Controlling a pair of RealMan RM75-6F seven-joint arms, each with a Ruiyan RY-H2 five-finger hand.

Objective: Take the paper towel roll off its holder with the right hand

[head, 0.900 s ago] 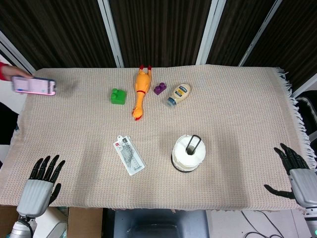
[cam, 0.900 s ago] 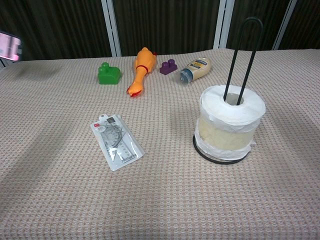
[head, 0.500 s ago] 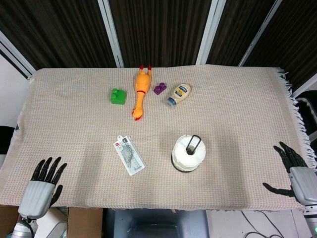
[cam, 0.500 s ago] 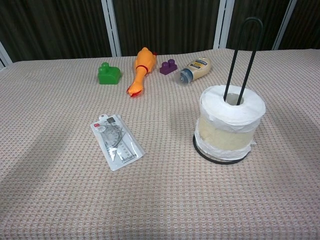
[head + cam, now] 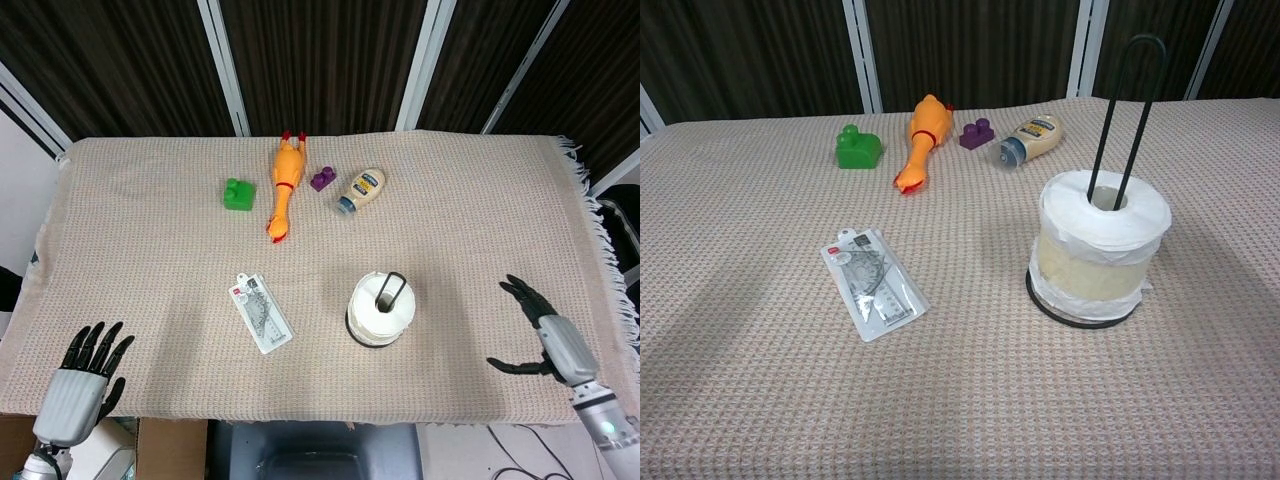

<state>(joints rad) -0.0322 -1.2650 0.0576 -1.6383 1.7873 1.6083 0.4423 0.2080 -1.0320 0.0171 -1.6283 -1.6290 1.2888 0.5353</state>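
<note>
A white paper towel roll [image 5: 380,309] [image 5: 1104,244] stands upright on its black wire holder [image 5: 1124,110], whose tall loop rises through the core. In the head view my right hand [image 5: 545,337] hovers to the right of the roll, fingers spread, thumb toward it, holding nothing and well apart from it. My left hand [image 5: 80,370] hovers at the table's near left corner, fingers apart and empty. Neither hand shows in the chest view.
A packaged ruler set [image 5: 262,313] lies left of the roll. Along the back stand a green block [image 5: 238,193], a rubber chicken [image 5: 284,184], a purple block [image 5: 322,179] and a mayonnaise bottle [image 5: 361,189]. A beige woven cloth [image 5: 480,230] covers the table.
My right hand has moved left over the cloth toward the roll. The person's arm holding a pink phone at the far left has gone. My left hand has stayed in place.
</note>
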